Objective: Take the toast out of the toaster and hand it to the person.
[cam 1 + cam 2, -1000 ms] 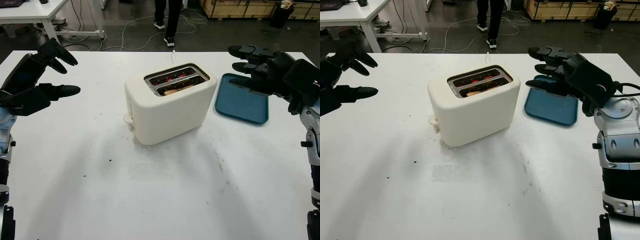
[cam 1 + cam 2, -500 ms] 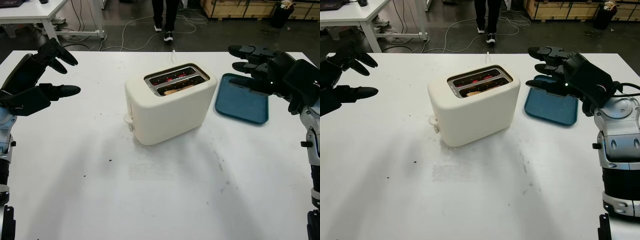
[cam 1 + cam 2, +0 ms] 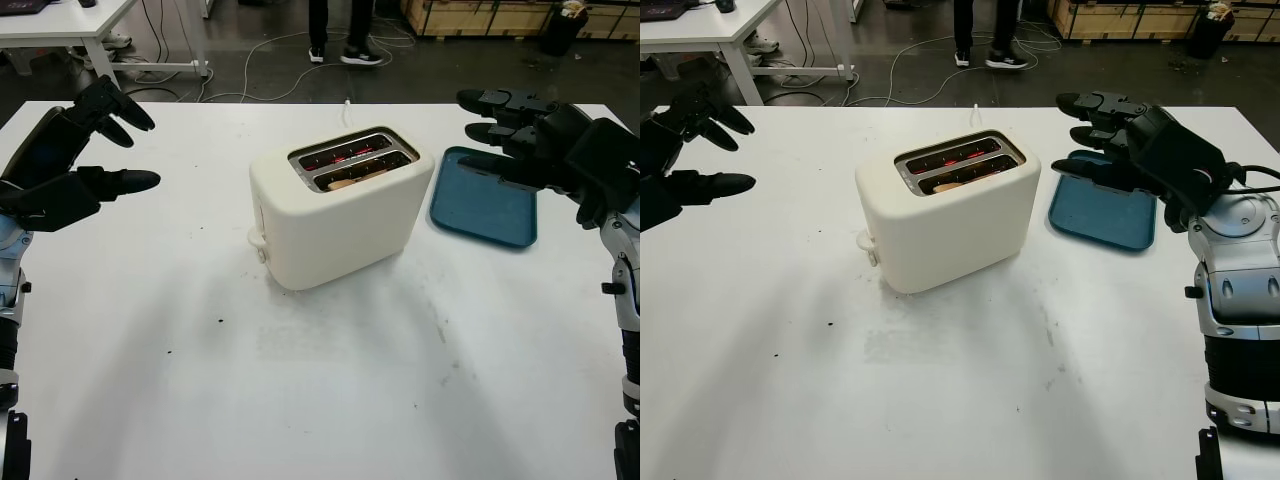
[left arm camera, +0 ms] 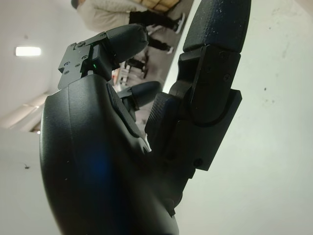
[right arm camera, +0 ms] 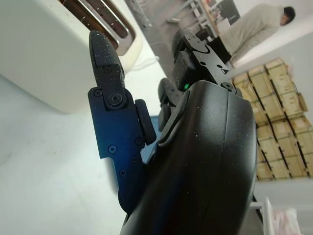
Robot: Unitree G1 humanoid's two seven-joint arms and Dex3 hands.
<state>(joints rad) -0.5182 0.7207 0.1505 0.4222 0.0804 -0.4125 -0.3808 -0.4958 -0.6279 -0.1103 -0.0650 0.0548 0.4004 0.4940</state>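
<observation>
Beside toaster (image 3: 340, 208): left robot hand (image 3: 70, 160), right robot hand (image 3: 540, 150) raised (both empty).

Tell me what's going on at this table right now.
A humanoid robot faces a white table with a cream toaster in the middle; a slice of toast sits low in the nearer slot and the far slot glows red. Nothing is being handled yet: the left hand is open, raised over the table's left side, and the right hand is open above a blue tray to the toaster's right. A person stands beyond the table's far edge.
</observation>
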